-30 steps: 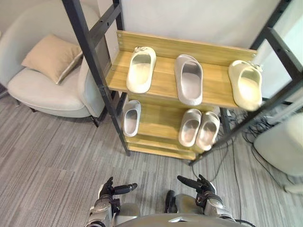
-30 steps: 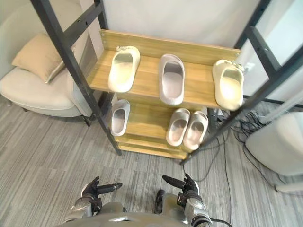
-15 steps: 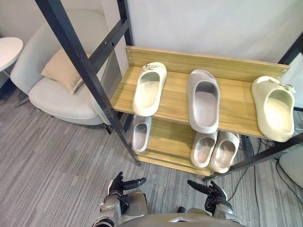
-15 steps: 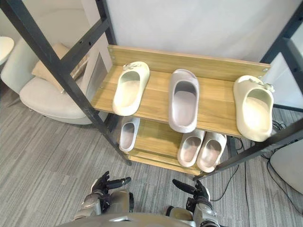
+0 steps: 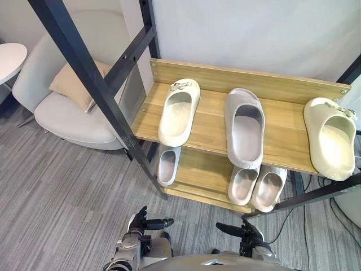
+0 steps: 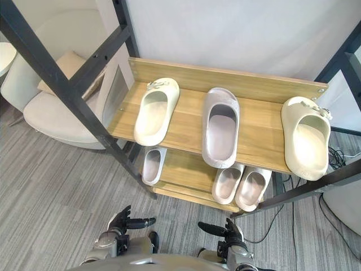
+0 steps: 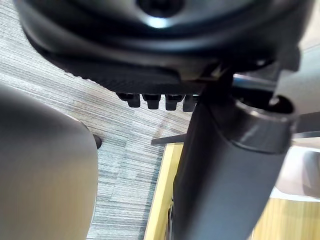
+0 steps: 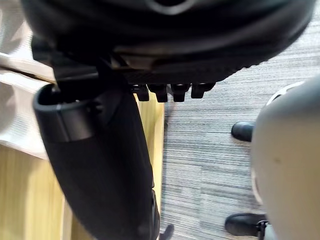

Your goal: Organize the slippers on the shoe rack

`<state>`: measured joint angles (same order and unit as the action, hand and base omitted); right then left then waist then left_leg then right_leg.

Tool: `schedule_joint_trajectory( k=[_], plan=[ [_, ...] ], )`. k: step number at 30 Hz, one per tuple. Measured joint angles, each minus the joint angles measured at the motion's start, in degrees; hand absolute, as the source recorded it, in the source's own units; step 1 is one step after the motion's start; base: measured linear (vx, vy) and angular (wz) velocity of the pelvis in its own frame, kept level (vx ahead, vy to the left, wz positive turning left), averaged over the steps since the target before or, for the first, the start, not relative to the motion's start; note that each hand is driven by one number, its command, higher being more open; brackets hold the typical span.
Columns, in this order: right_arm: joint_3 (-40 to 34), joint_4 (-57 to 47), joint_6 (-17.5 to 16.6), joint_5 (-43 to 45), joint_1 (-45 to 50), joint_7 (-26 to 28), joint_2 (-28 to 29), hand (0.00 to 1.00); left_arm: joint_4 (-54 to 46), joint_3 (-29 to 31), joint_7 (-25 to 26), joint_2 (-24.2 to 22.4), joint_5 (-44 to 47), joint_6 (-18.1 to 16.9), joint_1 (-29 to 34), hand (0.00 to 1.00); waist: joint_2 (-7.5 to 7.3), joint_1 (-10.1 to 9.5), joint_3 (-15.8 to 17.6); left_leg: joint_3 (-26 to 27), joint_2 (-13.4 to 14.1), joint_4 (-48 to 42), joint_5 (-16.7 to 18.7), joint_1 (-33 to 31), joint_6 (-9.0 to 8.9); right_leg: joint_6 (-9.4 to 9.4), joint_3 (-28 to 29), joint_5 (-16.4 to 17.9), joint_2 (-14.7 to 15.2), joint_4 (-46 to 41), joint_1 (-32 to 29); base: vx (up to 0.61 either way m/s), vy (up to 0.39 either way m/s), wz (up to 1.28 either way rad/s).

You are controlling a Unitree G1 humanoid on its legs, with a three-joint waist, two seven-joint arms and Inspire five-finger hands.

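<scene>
Left eye view: shoe rack (image 5: 208, 121) on grey carpet (image 5: 56, 192), armchair (image 5: 67, 116) beside.

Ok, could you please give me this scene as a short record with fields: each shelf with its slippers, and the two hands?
upper shelf: left cream slipper, middle grey slipper, right cream slipper, all apart
lower shelf: single grey slipper at left; grey pair side by side at right
left hand: low in front of the rack, open, holds nothing
right hand: low in front of the rack, open, holds nothing
beside rack: armchair with beige cushion, on the left
</scene>
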<state>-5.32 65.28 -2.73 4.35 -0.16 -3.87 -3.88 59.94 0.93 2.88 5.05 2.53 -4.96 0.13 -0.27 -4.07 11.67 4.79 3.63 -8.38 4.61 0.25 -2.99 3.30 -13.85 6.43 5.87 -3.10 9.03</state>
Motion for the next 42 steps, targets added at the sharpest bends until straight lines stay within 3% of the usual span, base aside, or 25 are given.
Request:
schedule_joint_trajectory(
  k=[5, 13, 18, 24, 30, 32, 33, 34, 38, 40, 42],
  plan=[
    [6.0, 0.1, -0.1, -1.0, -0.5, 1.5, -0.5, 1.00, 0.2, -0.1, -0.4, 0.2, -1.0, 0.0, 0.0, 1.00, -0.55, -0.04, -0.3, -0.6, -1.1, 3.0, -2.3, 1.1, 0.64, 0.20, -0.4, -0.6, 0.6, 0.4, 0.3, -0.05, 0.025, 0.08],
    [28.4, -5.2, -0.3, -2.0, -3.6, 5.0, 0.0, 1.00, 0.0, -1.2, -0.3, 0.2, -1.1, -0.1, 0.0, 1.00, -1.13, -0.77, -0.7, -3.2, -2.4, 8.9, -7.5, 2.4, 1.22, 0.52, -2.4, -0.9, 1.4, 0.3, -0.1, -0.09, 0.018, 0.18],
    [42.2, -15.8, -0.3, 1.8, -6.3, 8.7, 1.1, 1.00, -0.8, -1.2, 0.5, 0.1, -1.0, -0.1, -0.1, 1.00, -1.05, -2.17, -0.6, -3.8, -2.5, 9.4, -8.2, 2.5, 1.27, 0.44, -2.0, -1.2, 1.3, 0.3, -0.1, -0.05, 0.013, 0.04],
    [50.2, -34.8, -0.4, 12.1, -9.1, 13.6, 0.1, 1.00, -1.2, -1.1, 1.7, 0.1, -0.9, -0.8, -0.1, 1.00, -1.05, -2.88, -0.6, -3.8, -2.5, 9.1, -8.2, 2.5, 1.28, 0.74, -1.3, -2.3, 1.1, 1.3, 0.1, 0.00, 0.004, -0.04],
    [50.4, -57.6, -0.7, 18.9, -9.3, 15.2, -4.8, 1.00, -1.1, -1.3, 2.4, 0.1, -0.9, -0.9, -0.1, 1.00, -1.00, -2.96, -0.7, -2.5, -1.8, 9.1, -7.8, 3.4, 0.77, 0.58, 0.2, -2.7, 0.8, 1.5, 0.2, -0.03, 0.006, -0.13],
    [48.9, -69.3, -1.4, 22.0, -9.2, 15.5, -7.9, 1.00, -0.4, -2.3, 2.4, 0.5, -1.0, -0.9, -0.1, 1.00, -0.92, -1.90, -0.9, -1.5, -1.5, 9.2, -7.5, 4.2, 0.42, 0.44, 1.4, -2.7, 0.6, 1.0, 0.2, -0.03, 0.014, -0.28],
    [48.6, -70.3, -1.5, 22.4, -9.2, 15.7, -8.1, 1.00, -0.3, -2.3, 2.3, 0.5, -1.0, -0.9, -0.1, 1.00, -0.91, -1.80, -0.9, -1.4, -1.5, 9.3, -7.5, 4.3, 0.41, 0.45, 1.5, -2.7, 0.6, 1.0, 0.2, -0.02, 0.007, -0.26],
    [45.4, -77.7, -3.6, 25.2, -9.0, 15.8, -8.9, 1.00, 0.2, -2.4, 2.3, 0.5, -1.1, -1.0, -0.1, 1.00, -0.74, -1.07, -1.0, -0.6, -1.3, 9.3, -7.5, 4.7, 0.31, 0.55, 2.3, -2.8, 0.5, 0.7, 0.1, -0.02, 0.000, -0.20],
    [35.3, -88.9, -8.8, 28.5, -7.5, 15.4, -8.8, 1.00, 1.2, -4.0, 2.9, 0.4, -1.2, -1.2, 0.3, 1.00, 0.06, 0.06, -2.3, -0.2, -1.0, 9.3, -7.5, 4.8, 0.40, 0.52, 2.8, -2.9, 0.2, 0.8, -0.1, 0.00, -0.008, -0.09],
    [28.8, -91.8, -12.2, 28.4, -5.4, 13.7, -8.1, 1.00, 1.2, -4.0, 2.8, 0.0, -1.1, -1.2, 0.9, 1.00, 0.80, 0.45, -3.2, -0.1, -0.9, 9.3, -7.5, 5.0, 0.38, 0.54, 3.0, -3.0, 0.1, 0.8, 0.0, 0.01, -0.008, -0.07],
    [24.9, -91.9, -13.4, 27.1, -5.1, 11.1, -7.4, 1.00, 1.2, -4.0, 2.1, -0.2, -1.0, -1.2, 1.6, 1.00, 1.44, 1.67, -3.6, 0.1, -0.8, 9.6, -7.5, 5.5, 0.38, 0.47, 3.5, -3.0, 0.0, 0.8, 0.1, 0.00, -0.004, -0.13]
  ],
)
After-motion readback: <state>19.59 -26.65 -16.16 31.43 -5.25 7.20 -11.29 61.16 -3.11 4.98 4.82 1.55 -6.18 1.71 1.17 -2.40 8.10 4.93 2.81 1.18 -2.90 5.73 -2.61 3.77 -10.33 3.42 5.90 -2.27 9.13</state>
